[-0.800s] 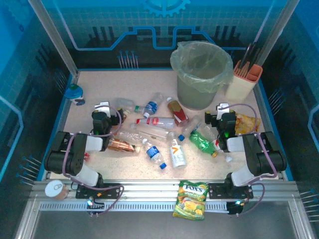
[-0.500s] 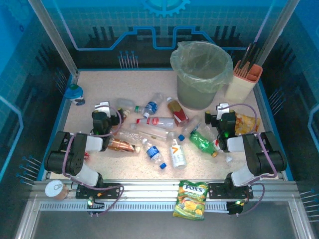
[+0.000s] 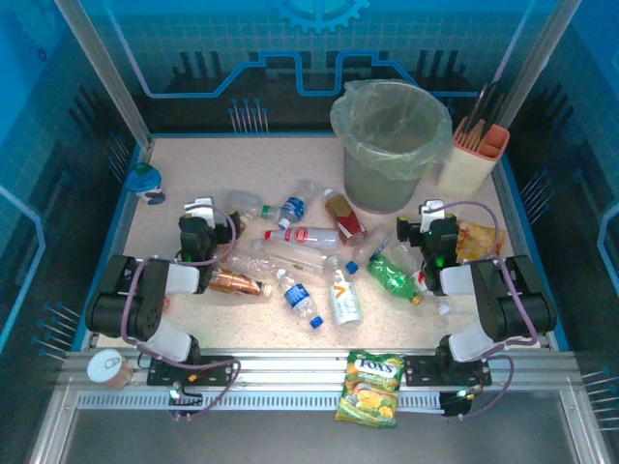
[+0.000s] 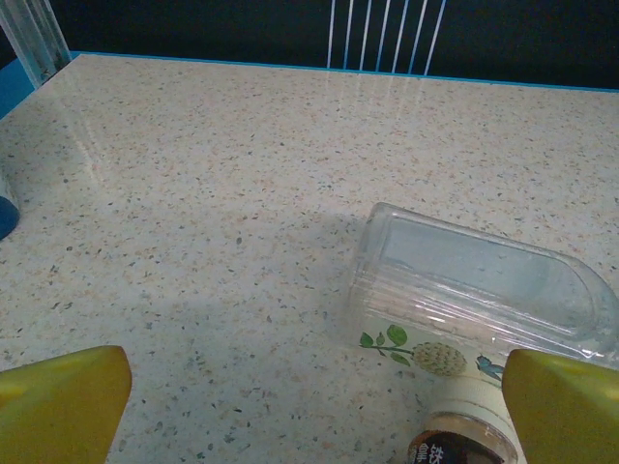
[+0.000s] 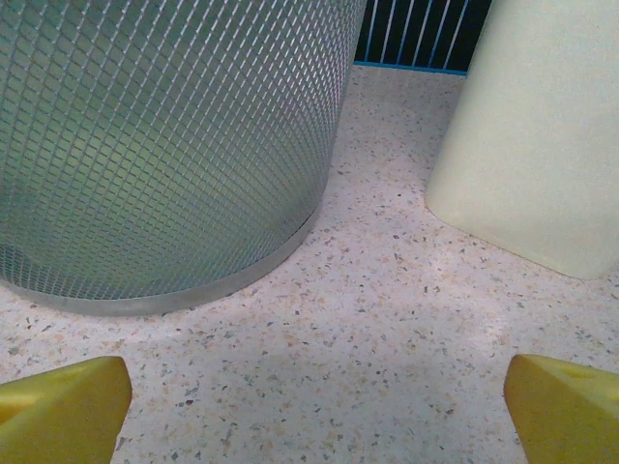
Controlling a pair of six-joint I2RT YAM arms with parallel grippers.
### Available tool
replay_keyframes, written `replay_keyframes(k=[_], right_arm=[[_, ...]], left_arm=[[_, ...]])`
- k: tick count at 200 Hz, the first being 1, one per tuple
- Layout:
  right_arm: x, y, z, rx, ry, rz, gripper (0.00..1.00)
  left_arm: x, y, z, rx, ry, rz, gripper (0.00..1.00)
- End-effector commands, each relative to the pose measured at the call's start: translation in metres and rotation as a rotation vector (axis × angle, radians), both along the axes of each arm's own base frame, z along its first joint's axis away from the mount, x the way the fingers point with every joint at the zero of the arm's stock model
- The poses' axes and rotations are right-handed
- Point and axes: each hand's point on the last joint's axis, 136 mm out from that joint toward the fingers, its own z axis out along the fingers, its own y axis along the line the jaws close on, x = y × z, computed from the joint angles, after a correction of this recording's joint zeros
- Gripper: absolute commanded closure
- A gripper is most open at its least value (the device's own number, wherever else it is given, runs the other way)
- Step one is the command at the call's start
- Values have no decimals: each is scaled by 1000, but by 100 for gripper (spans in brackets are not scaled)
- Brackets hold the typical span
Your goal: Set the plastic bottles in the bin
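Speckled table [image 3: 193, 164], mostly clear plastic bottles [image 3: 305, 235] scattered, grey mesh bin [image 3: 382, 184]

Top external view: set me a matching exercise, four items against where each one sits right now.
1 round grey waste bin with green liner
2 green plastic bottle
3 copper-brown plastic bottle
4 yellow-green FOX'S candy bag

a on the front rail
b beside the left arm
c next to the beige utensil holder
d beside the right arm

Pairs: 1-c, 2-d, 3-b, 4-a.
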Motion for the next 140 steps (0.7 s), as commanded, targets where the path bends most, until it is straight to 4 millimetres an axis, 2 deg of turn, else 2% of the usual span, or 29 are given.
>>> replay_keyframes(k=[1,35,53,71,82,101,117,132,139,140], right_arm=[[8,1,12,10,-45,2,0],[7,2,18,21,-52,15,0],[5,5,46,17,-29,23,0],[-3,11,64,27,97,62,0],[-16,10,66,35,224,50,0],[-47,6,71,64,370,6,0],[-75,5,66,101,490,-27,0],[-101,11,61,163,609,-30,1],[-114,13,51,182,679,-36,2],[-113,14,56,186,674,-35,3]], left_arm=[[2,-1,1,-1,-2,-19,1],[2,-1,4,5,1,-23,1],[-2,-4,34,15,2,-29,1],[-11,-1,74,-16,-15,2,1],[-17,-1,93,-61,10,18,1],[-33,-10,107,-143,119,15,1],[-50,-25,102,-200,259,-19,1],[-68,-43,97,-247,378,-70,1],[-76,-53,95,-263,415,-106,1],[-77,-54,95,-266,422,-110,1]])
